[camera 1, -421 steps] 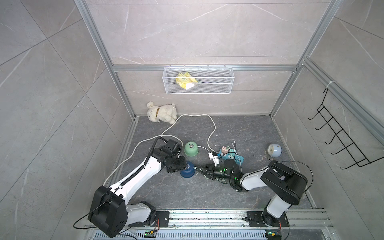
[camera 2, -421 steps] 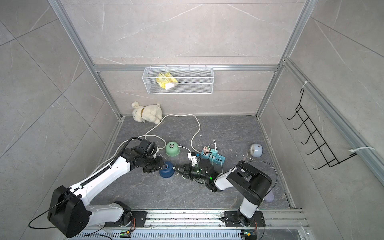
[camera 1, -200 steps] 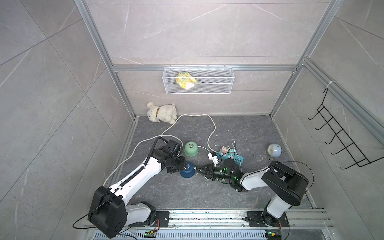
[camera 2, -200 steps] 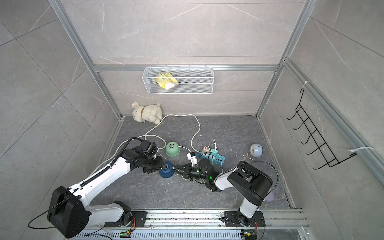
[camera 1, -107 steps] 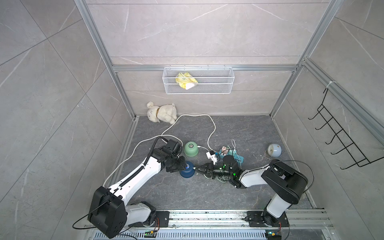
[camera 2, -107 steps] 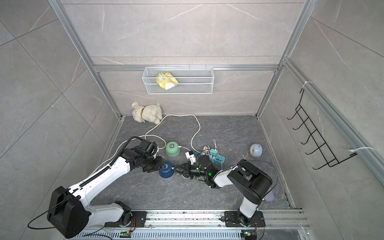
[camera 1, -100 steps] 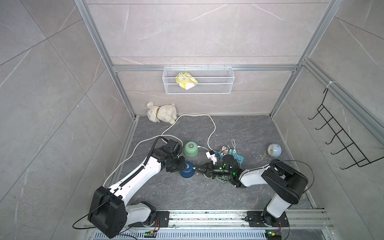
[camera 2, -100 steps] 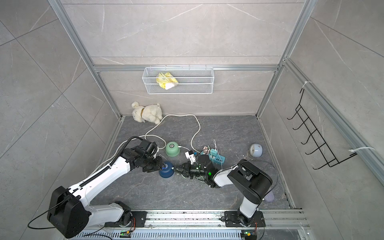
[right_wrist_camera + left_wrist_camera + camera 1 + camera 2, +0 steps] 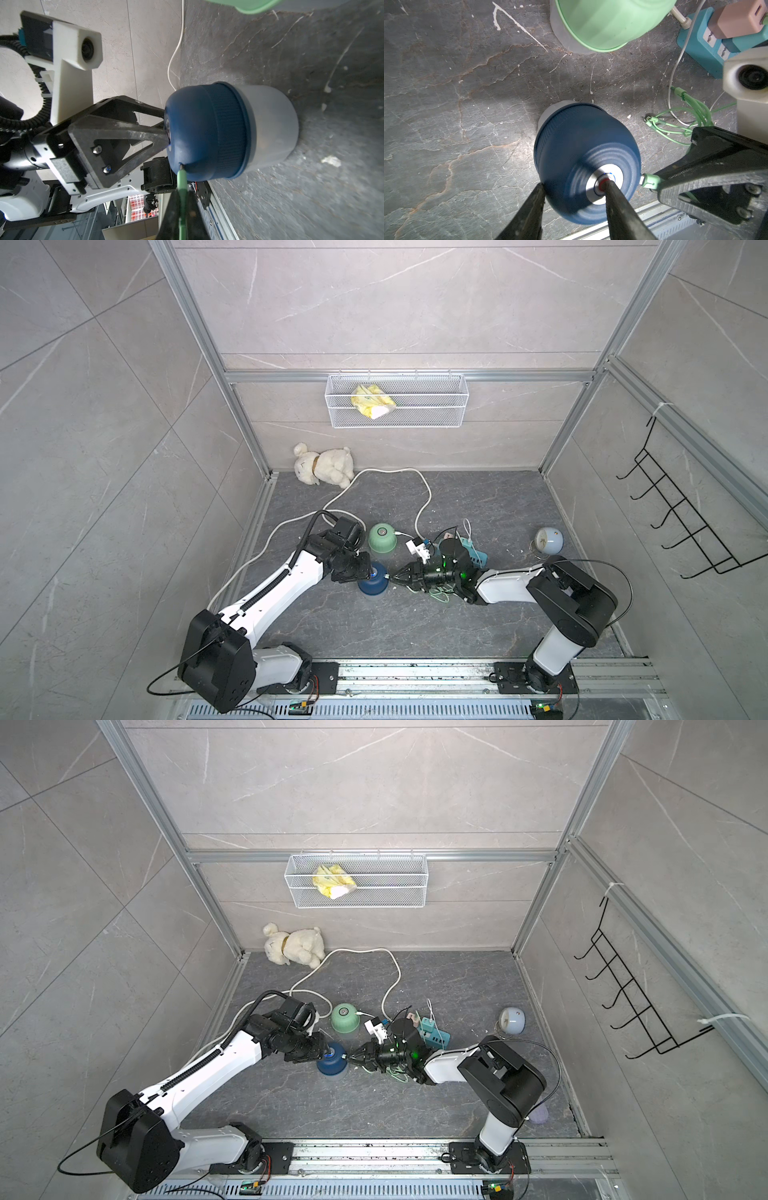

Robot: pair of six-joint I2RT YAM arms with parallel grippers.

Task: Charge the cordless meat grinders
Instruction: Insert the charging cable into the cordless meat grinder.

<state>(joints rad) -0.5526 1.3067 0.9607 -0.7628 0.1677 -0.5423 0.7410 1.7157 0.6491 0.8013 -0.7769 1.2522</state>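
we see navy grinder [image 9: 373, 581] upright mid-floor, toward front rail. left gripper [image 9: 572, 192] half open – one finger on its metal centre, other at dome side. right gripper [image 9: 182, 204] shut on green plug [image 9: 182, 178], tip at grinder's side port. mint grinder [image 9: 382, 537] just behind.

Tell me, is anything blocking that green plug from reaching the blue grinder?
Nothing visible does. The green plug, held in the right gripper, already touches the navy grinder at its side port.
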